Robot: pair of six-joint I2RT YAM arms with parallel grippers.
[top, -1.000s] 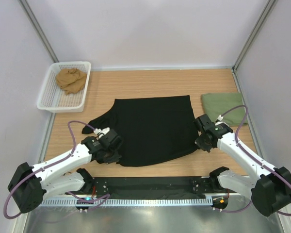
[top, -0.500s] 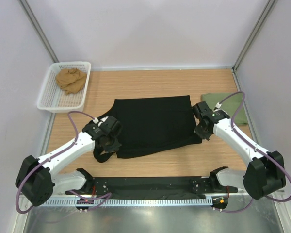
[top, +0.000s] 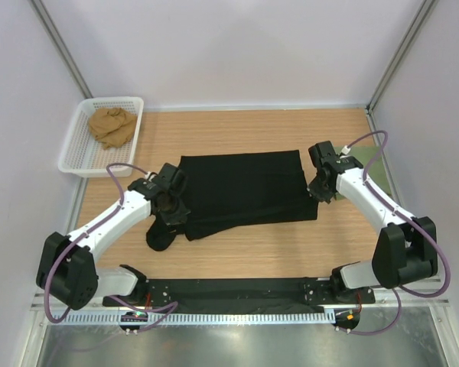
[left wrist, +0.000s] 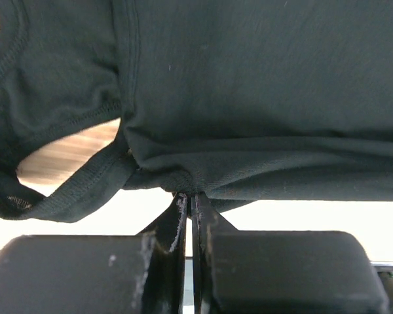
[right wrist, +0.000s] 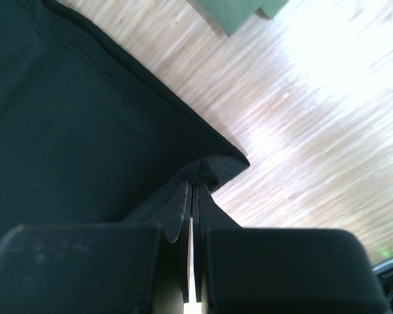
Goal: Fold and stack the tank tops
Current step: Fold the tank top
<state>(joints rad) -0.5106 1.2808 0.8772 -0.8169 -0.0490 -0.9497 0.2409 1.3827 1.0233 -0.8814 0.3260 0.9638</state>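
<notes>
Black tank top (top: pixel 241 191) spread mid-worktop (top: pixel 237 256), one strap trailing near-left. Left tool (top: pixel 170 205) clamped tight on its left edge, right tool (top: pixel 319 191) pinching its right corner. Green tank top (top: pixel 373 170) far right, partly behind right arm.

The near edge of the black tank top (top: pixel 241 189) is being carried away from the bases, pinched by the left gripper (top: pixel 171 206) and the right gripper (top: pixel 316 193).
</notes>
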